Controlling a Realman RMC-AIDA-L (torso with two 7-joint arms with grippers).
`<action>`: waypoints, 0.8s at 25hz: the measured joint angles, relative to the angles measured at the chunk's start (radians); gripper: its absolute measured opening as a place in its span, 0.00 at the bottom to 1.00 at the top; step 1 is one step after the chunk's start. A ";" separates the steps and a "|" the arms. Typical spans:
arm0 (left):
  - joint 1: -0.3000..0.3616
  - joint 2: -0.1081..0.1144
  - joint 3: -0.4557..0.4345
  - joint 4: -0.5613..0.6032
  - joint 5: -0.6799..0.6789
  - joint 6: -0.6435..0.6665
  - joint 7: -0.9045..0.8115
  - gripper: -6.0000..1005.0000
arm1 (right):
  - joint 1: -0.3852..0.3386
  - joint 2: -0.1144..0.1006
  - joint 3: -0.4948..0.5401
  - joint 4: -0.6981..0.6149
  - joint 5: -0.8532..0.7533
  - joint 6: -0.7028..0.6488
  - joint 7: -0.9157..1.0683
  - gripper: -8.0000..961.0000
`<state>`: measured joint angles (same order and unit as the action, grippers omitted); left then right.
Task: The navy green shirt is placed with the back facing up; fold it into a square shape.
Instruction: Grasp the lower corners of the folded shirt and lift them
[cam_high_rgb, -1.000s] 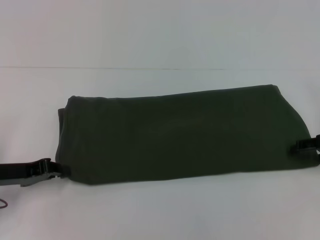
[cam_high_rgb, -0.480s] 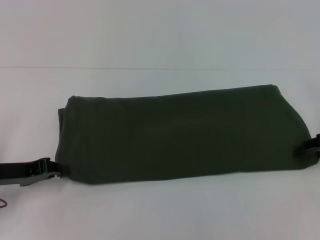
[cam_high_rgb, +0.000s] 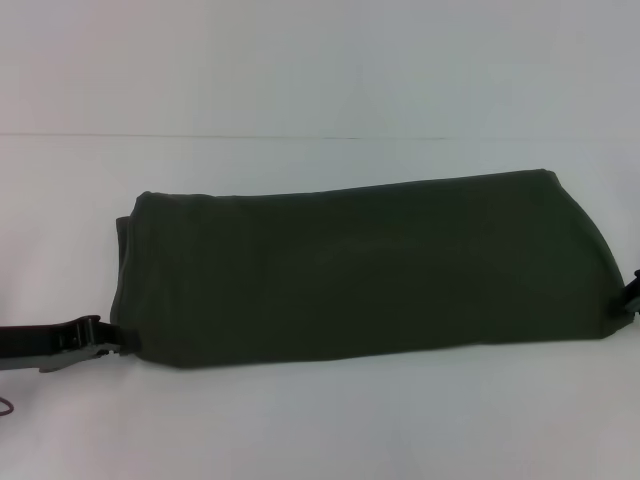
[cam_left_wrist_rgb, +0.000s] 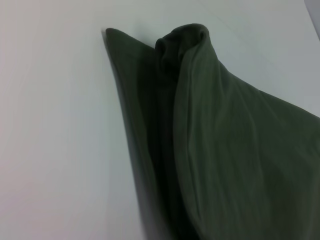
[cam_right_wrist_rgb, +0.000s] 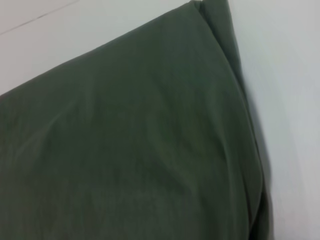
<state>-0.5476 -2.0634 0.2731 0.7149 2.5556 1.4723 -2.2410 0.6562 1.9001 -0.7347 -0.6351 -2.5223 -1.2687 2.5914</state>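
Shirt: the navy green shirt (cam_high_rgb: 365, 268) is lying on the white table (cam_high_rgb: 320, 420), already folded into a long band running left to right, pretty much filling the middle of the table.
Shape: a stretched-out rectangle, not a square. The far edge climbs a bit toward the right, the right end slants, and the left end is nearly straight up and down.
Fabric: soft, matte, dark olive, no print. Mostly smooth on top with only faint ripples.
Left end: in the left wrist view the shirt (cam_left_wrist_rgb: 220, 150) shows stacked layers, with a bunched rounded lump of cloth where the folds meet and one thin flat layer poking out beside it.
Right end: in the right wrist view the shirt (cam_right_wrist_rgb: 130, 140) is a broad smooth sheet, with a doubled-over edge running along one side.
Left gripper: the left gripper (cam_high_rgb: 112, 345) is down low at the near-left corner, black with metal-looking bits, right up against the cloth edge. Honestly I can't tell if it's clamped on the fabric or just touching it.
Right gripper: the right gripper (cam_high_rgb: 634, 290) is only a black sliver at the right edge of the head view, next to the shirt's near-right corner. Can't tell if it's open or closed.
Table: plain white, smooth, with a faint line across the far part.
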 joint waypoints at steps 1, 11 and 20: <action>0.000 0.000 0.000 0.000 0.000 0.002 0.001 0.02 | -0.001 -0.001 0.000 0.000 0.000 0.000 0.000 0.16; 0.004 0.008 -0.006 0.015 0.009 0.090 0.003 0.02 | -0.026 -0.024 0.008 -0.007 0.000 -0.097 -0.060 0.02; 0.018 0.017 -0.007 0.063 0.089 0.297 0.013 0.02 | -0.091 -0.045 0.010 -0.011 0.001 -0.251 -0.177 0.02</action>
<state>-0.5297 -2.0462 0.2660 0.7783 2.6443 1.7697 -2.2281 0.5648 1.8552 -0.7243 -0.6456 -2.5217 -1.5193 2.4149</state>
